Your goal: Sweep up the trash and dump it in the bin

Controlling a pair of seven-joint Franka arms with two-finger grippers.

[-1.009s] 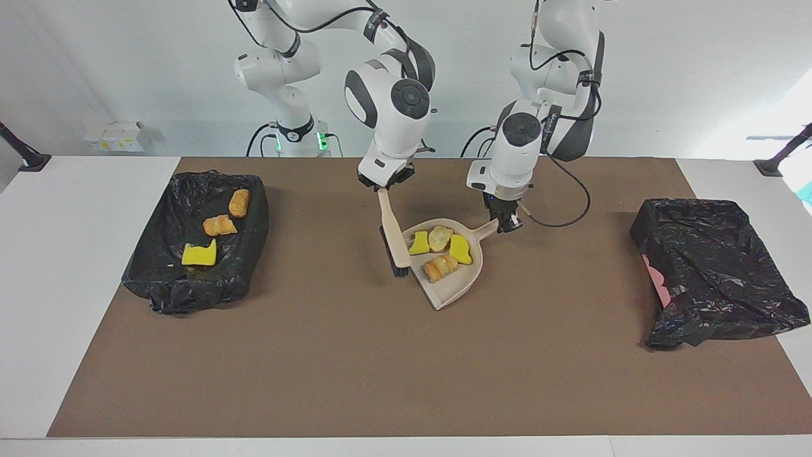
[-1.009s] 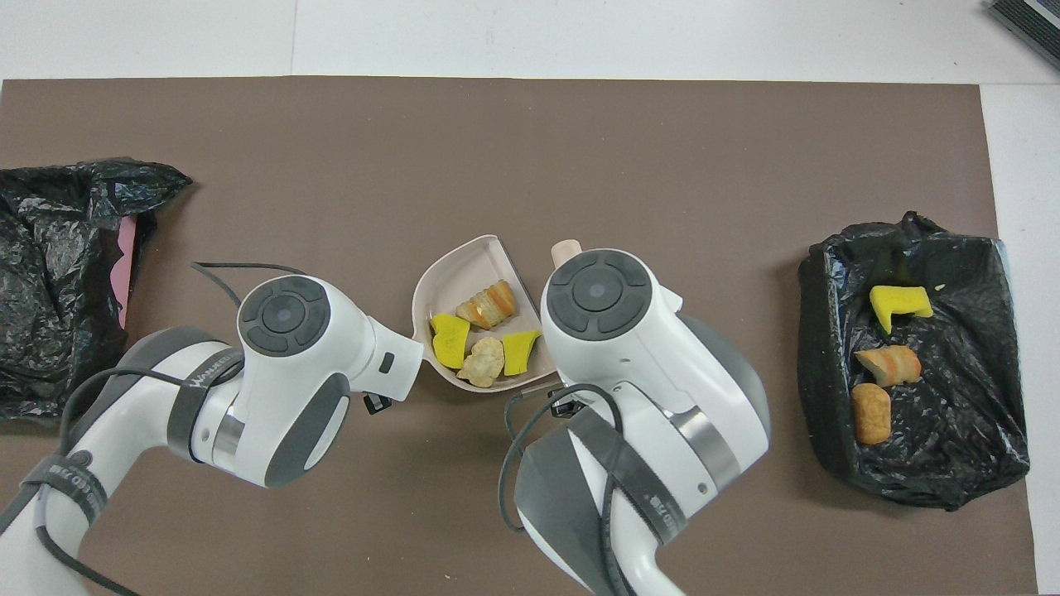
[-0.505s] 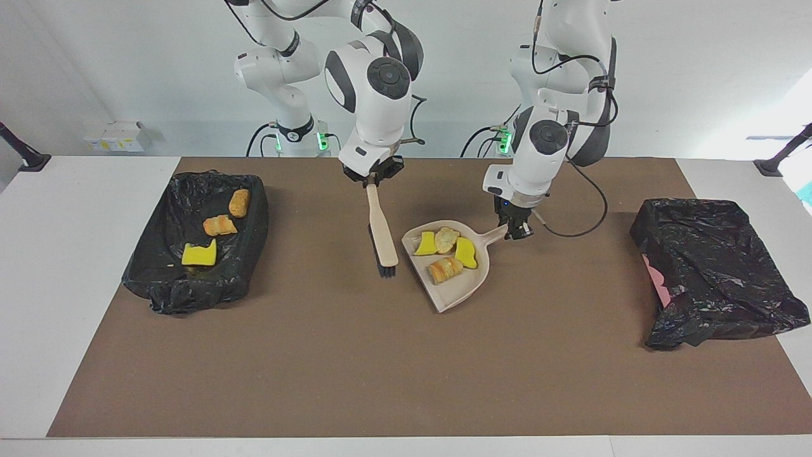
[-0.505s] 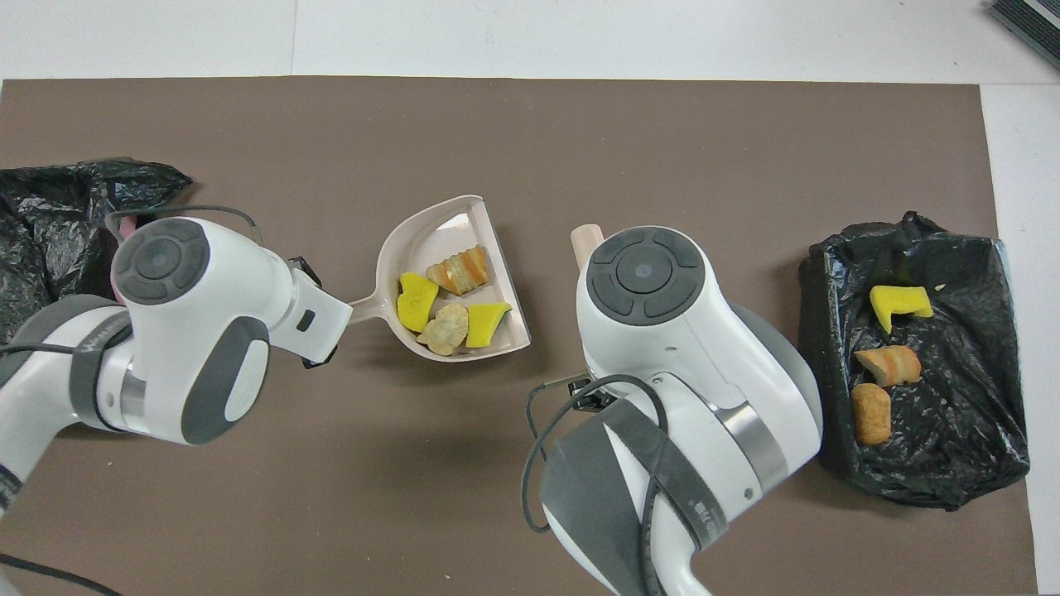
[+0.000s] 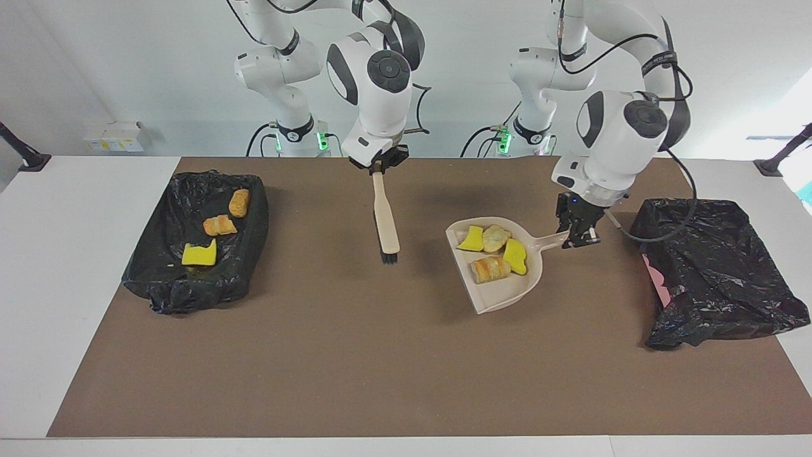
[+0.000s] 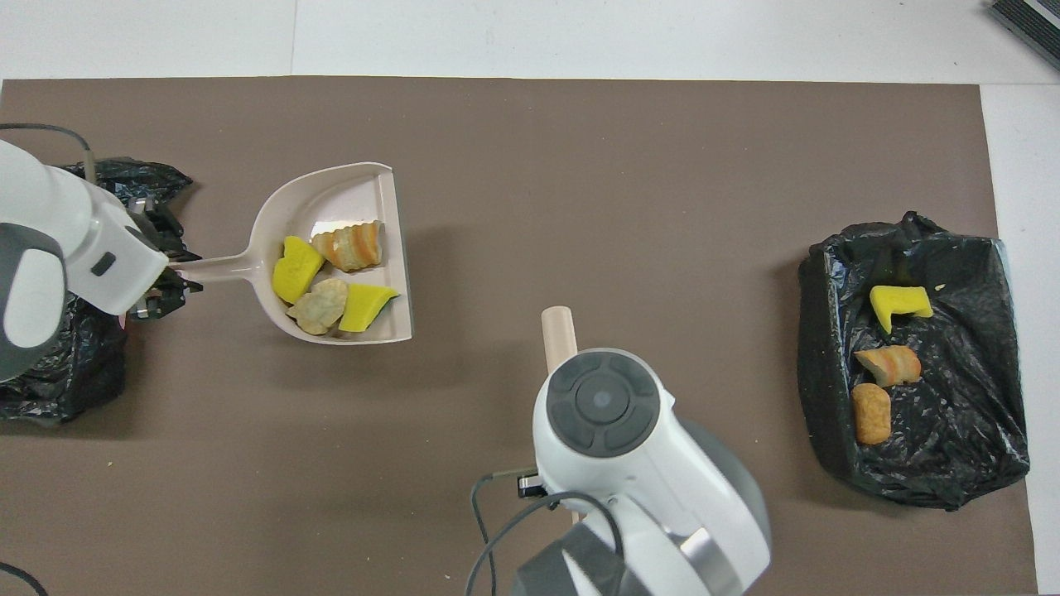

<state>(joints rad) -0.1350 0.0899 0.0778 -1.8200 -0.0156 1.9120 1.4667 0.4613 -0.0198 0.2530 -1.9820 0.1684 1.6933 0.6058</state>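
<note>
Beside the left pincer, clamped on the handle of the dustpan carrying four pieces of trash, the black-lined bin is awaited for tipping, while the brush is held by the closed right pincer.

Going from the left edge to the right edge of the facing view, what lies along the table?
Bin holding scraps → brush → dustpan with trash → left pincer on its handle → crumpled black bag.
</note>
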